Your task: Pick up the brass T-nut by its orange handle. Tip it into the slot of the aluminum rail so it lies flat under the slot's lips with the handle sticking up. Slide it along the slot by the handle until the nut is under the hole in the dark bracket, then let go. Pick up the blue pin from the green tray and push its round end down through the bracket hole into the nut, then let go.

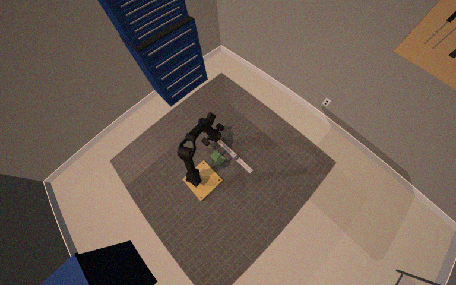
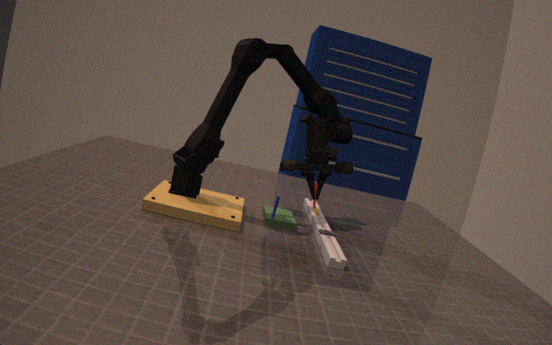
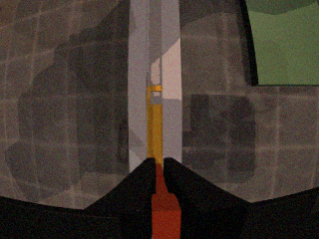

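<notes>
From where I'm standing, the gripper [image 1: 218, 140] [image 2: 314, 198] [image 3: 159, 166] is nearly closed, pinching the orange handle [image 2: 315, 190] [image 3: 165, 221], which points up. Below it, the brass T-nut [image 2: 315, 211] [image 3: 157, 130] is at the slot of the aluminum rail [image 1: 247, 167] [image 2: 336, 259] [image 3: 172, 75]; I can't tell whether it's fully under the lips. Seen from above, the dark bracket [image 1: 236, 157] [image 2: 327, 232] lies between four and five o'clock from the gripper, and the green tray [image 1: 216, 155] [image 2: 285, 221] [image 3: 286, 55] near six, with the blue pin [image 1: 219, 162] [image 2: 275, 207] leaning in it.
</notes>
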{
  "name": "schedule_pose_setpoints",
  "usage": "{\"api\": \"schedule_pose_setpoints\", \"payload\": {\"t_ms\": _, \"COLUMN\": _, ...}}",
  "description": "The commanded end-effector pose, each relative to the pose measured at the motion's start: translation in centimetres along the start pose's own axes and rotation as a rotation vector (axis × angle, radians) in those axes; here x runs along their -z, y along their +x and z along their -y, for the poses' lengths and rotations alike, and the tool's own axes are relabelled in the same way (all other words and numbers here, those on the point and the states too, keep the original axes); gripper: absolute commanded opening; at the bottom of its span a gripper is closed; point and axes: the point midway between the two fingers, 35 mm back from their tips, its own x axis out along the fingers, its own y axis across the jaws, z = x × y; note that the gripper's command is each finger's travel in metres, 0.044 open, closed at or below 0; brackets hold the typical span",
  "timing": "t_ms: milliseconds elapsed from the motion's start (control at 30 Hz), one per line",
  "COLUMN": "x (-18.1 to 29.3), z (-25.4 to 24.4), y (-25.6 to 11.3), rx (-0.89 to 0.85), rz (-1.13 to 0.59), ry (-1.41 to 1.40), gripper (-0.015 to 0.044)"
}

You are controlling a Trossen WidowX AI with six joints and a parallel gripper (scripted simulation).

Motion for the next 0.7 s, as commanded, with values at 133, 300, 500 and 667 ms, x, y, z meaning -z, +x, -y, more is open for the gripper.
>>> {"api": "schedule_pose_setpoints", "payload": {"t_ms": 133, "x": 0.07, "z": 0.01, "y": 0.27, "rx": 0.026, "rz": 0.002, "ry": -0.011, "gripper": -0.0150}}
{"api": "schedule_pose_setpoints", "payload": {"t_ms": 300, "x": 0.07, "z": -0.05, "y": 0.28, "rx": 0.036, "rz": 0.002, "ry": -0.013, "gripper": -0.0150}}
{"api": "schedule_pose_setpoints", "payload": {"t_ms": 500, "x": 0.07, "z": -0.13, "y": 0.28, "rx": 0.047, "rz": 0.002, "ry": -0.016, "gripper": -0.0150}}
{"api": "schedule_pose_setpoints", "payload": {"t_ms": 667, "x": 0.07, "z": -0.19, "y": 0.29, "rx": 0.057, "rz": 0.002, "ry": -0.018, "gripper": -0.0150}}
